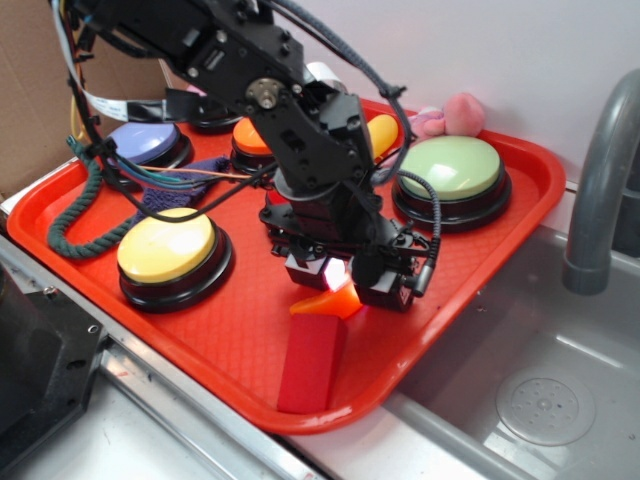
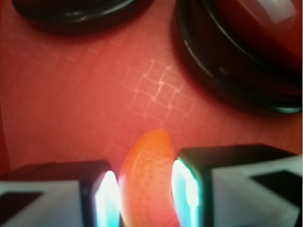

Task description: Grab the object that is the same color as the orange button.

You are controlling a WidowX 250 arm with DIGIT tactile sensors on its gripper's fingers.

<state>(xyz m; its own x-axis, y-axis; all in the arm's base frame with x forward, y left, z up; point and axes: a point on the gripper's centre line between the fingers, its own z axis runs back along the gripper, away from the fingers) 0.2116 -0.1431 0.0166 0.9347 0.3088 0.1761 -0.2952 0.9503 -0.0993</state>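
**Orange Crescent Flanked by End Effector on Red Tray**

The end effector [image 1: 342, 283] of a WidowX 250 is seen lowered near the front of a red tray [image 1: 520, 215], with the small glossy orange crescent [image 2: 147, 182] lying between its two fingers [image 2: 191, 189]. In the wrist view, the pads are shown just beside the crescent on either side; whether firm contact has been made cannot be told, and the toy appears to sit on the tray floor rather than lifted. The end effector is thus seen nearly closed around the crescent, not spread wide.

The orange button [image 1: 252, 138], by which the target colour is set, is mostly hidden behind the arm at the back of the tray. The approach and alignment are judged complete; the squeeze, if not finished, and the lift are judged to be left.

Room is limited. A red rectangular block [image 1: 312, 362] is seen just in front of the crescent, leaning toward the tray's front rim, and could be nudged if the end effector is drawn forward. A yellow button [image 1: 168, 250] stands to one side and a green button [image 1: 451, 170] to the other, both apart from the fingers. Straight up is judged the clearest path. Beyond the tray's right rim, a sink [image 1: 545, 405] and grey faucet [image 1: 600, 190] are visible.
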